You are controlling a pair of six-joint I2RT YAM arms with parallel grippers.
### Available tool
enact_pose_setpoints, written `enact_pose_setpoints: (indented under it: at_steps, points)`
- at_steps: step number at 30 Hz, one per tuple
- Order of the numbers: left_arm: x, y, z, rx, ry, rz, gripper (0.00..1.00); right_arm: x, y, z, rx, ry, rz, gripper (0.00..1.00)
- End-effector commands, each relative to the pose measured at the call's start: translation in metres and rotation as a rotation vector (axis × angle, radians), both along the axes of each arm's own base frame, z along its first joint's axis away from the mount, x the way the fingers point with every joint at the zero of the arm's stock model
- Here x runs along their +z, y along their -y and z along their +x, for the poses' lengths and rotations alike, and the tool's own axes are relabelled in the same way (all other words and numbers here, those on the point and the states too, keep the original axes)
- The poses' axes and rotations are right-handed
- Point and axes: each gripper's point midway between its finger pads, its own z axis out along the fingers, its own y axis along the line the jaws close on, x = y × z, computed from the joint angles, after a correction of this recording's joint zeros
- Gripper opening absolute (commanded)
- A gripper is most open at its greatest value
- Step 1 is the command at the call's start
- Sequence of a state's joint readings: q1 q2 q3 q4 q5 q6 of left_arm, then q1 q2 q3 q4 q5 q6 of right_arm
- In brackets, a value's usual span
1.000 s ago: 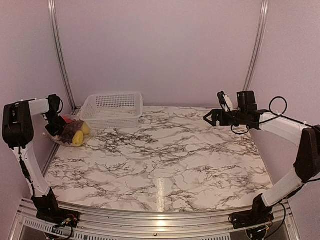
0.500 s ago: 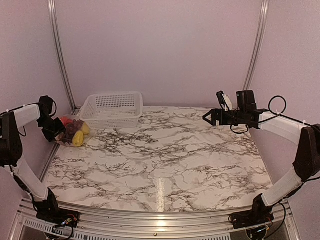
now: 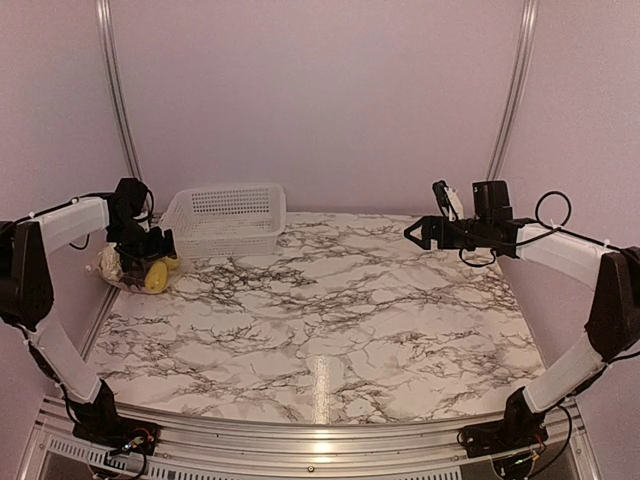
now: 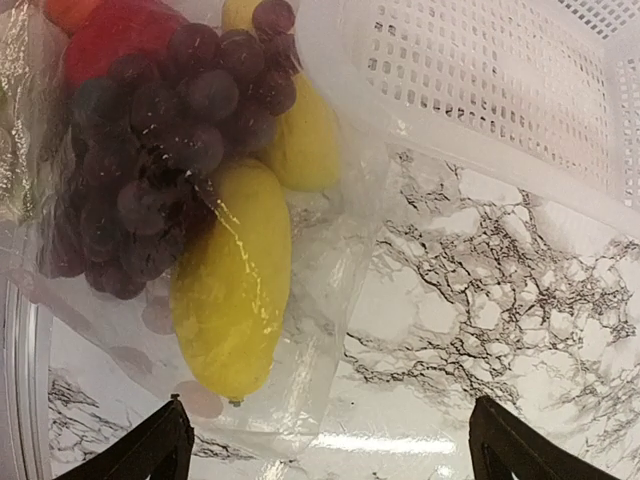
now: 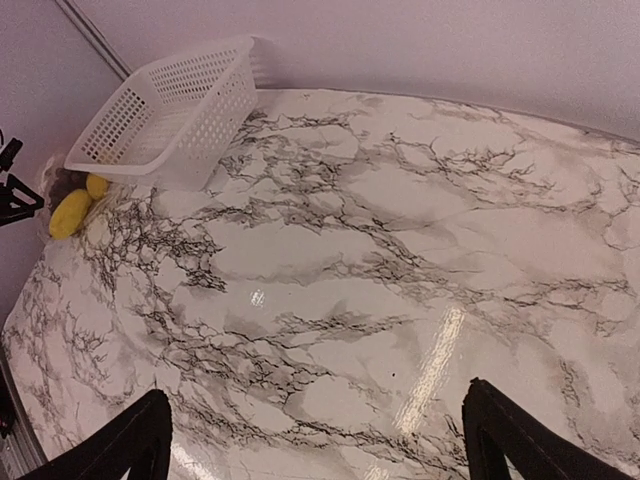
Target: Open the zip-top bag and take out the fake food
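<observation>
From the top camera I see the white basket (image 3: 225, 220) at the far left of the table (image 3: 330, 320). The zip-top bag (image 3: 122, 268) lies just left of the basket's near corner, with the fake food (image 3: 156, 277) inside it. My left end effector (image 3: 155, 245) hangs over the bag beside the basket's left wall. My right end effector (image 3: 413, 235) is well apart from the basket, off to its right and raised above the table. The left wrist camera shows that arm's fingers spread wide over the bag's edge, holding nothing. Through the clear plastic I make out dark grapes (image 4: 150, 150), a red piece (image 4: 110, 30) and two yellow pieces (image 4: 230, 300), one just beside the basket. The right wrist camera shows its fingers wide apart too and empty, with the basket far off and the yellow pieces beside it.
</observation>
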State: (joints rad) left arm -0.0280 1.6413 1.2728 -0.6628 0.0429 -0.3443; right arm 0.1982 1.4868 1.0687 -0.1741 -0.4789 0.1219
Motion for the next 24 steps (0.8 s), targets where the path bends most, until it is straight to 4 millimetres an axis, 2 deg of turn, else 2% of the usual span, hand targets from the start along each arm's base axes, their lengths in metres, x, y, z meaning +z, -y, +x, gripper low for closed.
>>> enact_pose_setpoints:
  at_steps: [1, 3, 6, 10, 11, 12, 15, 17, 21, 24]
  points:
    - [-0.017, -0.009, -0.002, -0.006, -0.093, 0.149, 0.97, -0.002, 0.002, 0.002, -0.005, -0.003, 0.008, 0.98]
    - [-0.030, -0.010, -0.001, -0.015, -0.127, 0.182, 0.93, -0.003, 0.002, 0.001, -0.004, -0.004, 0.004, 0.98]
    - [-0.044, -0.017, -0.002, -0.001, -0.174, 0.226, 0.83, -0.004, 0.003, 0.001, -0.006, -0.002, -0.004, 0.98]
    - [-0.049, -0.030, -0.005, 0.029, -0.197, 0.296, 0.65, -0.005, 0.004, 0.001, -0.008, -0.006, -0.010, 0.98]
    - [-0.048, -0.032, -0.005, 0.035, -0.196, 0.310, 0.56, -0.005, 0.004, 0.001, -0.008, -0.004, -0.010, 0.98]
    - [-0.047, -0.034, -0.005, 0.041, -0.194, 0.319, 0.41, -0.006, 0.004, 0.001, -0.008, -0.005, -0.011, 0.98]
    - [-0.044, -0.038, -0.008, 0.041, -0.197, 0.340, 0.14, -0.007, 0.003, 0.002, -0.008, -0.007, -0.010, 0.98]
    - [-0.041, -0.040, -0.013, 0.042, -0.204, 0.351, 0.01, -0.007, 0.003, 0.002, -0.008, -0.006, -0.008, 0.98]
    - [-0.029, -0.047, -0.032, 0.048, -0.218, 0.386, 0.00, -0.008, 0.003, 0.002, -0.006, -0.009, -0.002, 0.98]
    - [-0.022, -0.053, -0.057, 0.065, -0.245, 0.407, 0.00, -0.007, 0.003, 0.001, -0.006, -0.006, 0.002, 0.98]
